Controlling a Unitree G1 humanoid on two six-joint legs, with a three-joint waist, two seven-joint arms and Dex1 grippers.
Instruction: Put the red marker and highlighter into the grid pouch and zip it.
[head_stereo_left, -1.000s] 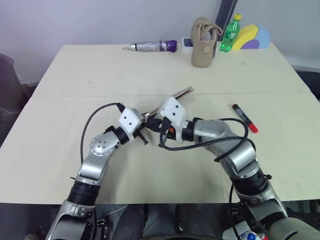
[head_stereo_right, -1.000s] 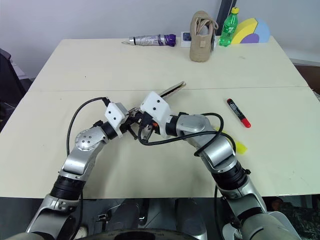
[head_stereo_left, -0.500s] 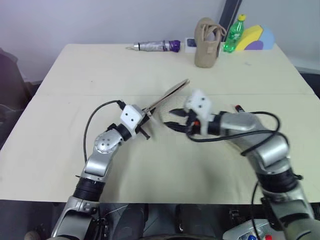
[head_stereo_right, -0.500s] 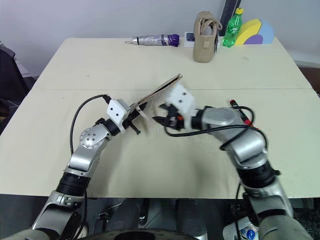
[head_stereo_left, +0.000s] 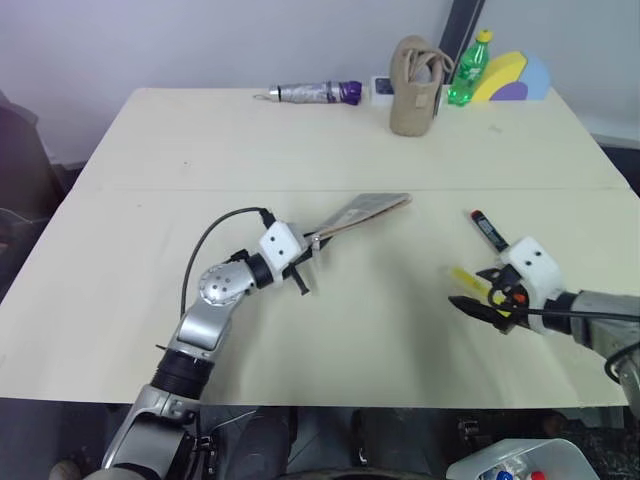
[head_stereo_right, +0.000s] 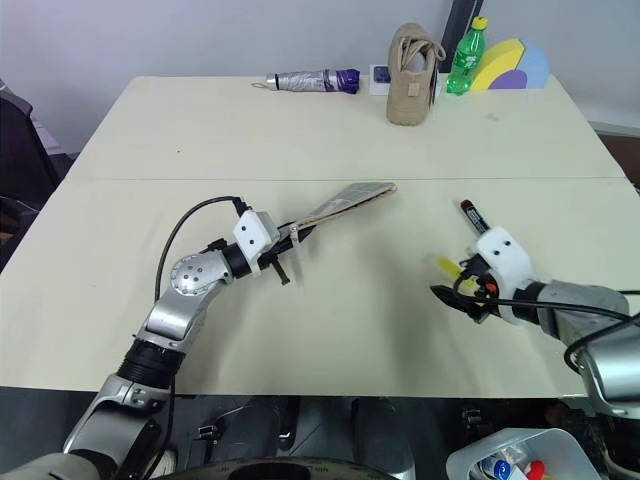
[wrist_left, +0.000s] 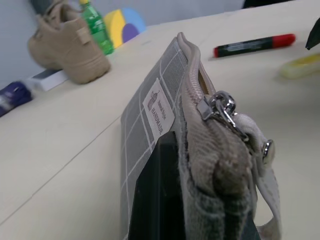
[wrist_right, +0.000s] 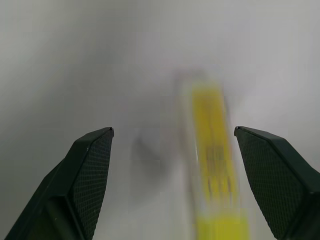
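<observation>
The big pale bench (head_stereo_left: 200, 150) carries everything. The grid pouch (head_stereo_left: 360, 213) is near the middle of the bench, held up at one end so it tilts off the top, zipper edge up. The left pincer (head_stereo_left: 305, 258) is shut tight on that end of the grid pouch, close by the zipper pull. The right pincer (wrist_right: 172, 145) is wide open and holds nothing; it hangs over the highlighter (wrist_right: 212, 165), which lies on the bench between its two fingers and does not touch them. The red marker (head_stereo_left: 489, 231) lies flat on the bench just beyond the highlighter, well apart from the pouch.
</observation>
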